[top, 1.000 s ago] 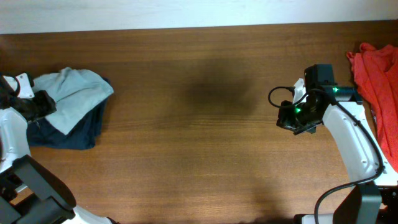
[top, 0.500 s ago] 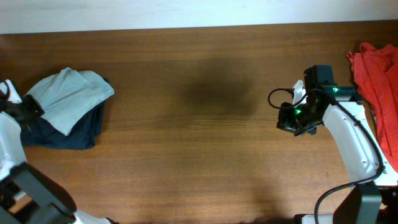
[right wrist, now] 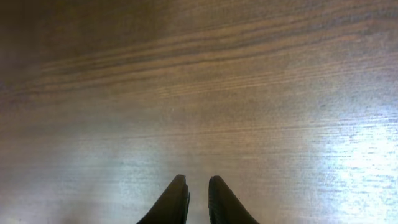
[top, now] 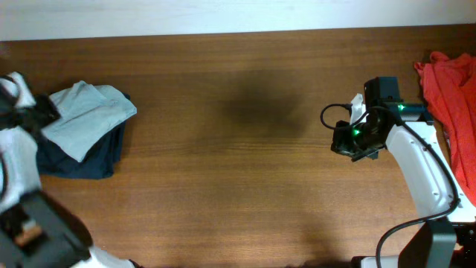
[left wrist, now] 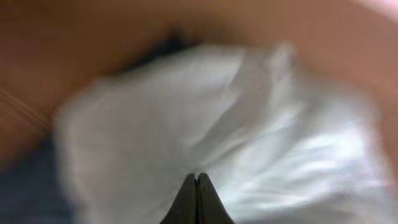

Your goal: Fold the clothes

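Left pincer, moved back beside the pale grey-blue T-shirt lying on the navy garment at desk left, is pressed together; right pincer, slightly spread and empty, hovers near the red-orange garment.

Brown wooden table, pale wall

Right gripper, tips slightly apart; wooden table beneath

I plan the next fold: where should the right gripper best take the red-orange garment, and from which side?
Probably its wrinkled left border, from above on the left. The red-orange garment lies crumpled at the right end of the table, partly out of view; that border faces the right gripper.
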